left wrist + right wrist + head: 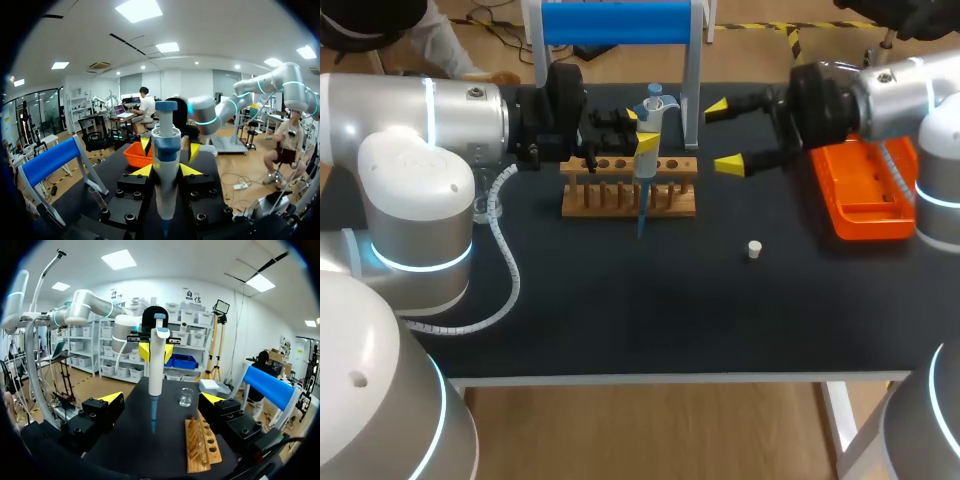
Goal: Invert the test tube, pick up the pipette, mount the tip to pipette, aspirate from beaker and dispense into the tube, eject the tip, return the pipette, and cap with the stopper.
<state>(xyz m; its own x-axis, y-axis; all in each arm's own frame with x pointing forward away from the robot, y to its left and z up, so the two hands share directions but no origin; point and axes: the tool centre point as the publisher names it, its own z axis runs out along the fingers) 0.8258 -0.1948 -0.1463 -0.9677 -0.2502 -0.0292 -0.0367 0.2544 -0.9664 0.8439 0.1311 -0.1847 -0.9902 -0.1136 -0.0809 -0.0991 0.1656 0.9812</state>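
Left jaws pinch the pipette [648,140], blue tip [641,215] already on, hanging over the wooden rack [628,197]. Right jaws are spread wide just right of the rack. The stopper [754,249] lies on the counter [620,320] front-right of the rack, so I'd say ejecting, returning and capping are still left

The left gripper [166,172] clamps the pipette [166,150] upright between its yellow tips (blue plunger cap on top, blue tip just showing below). Ahead, on the black table [87,192], sits an orange tip box [134,156]; a blue-barred stand [50,160] rises off to one side.
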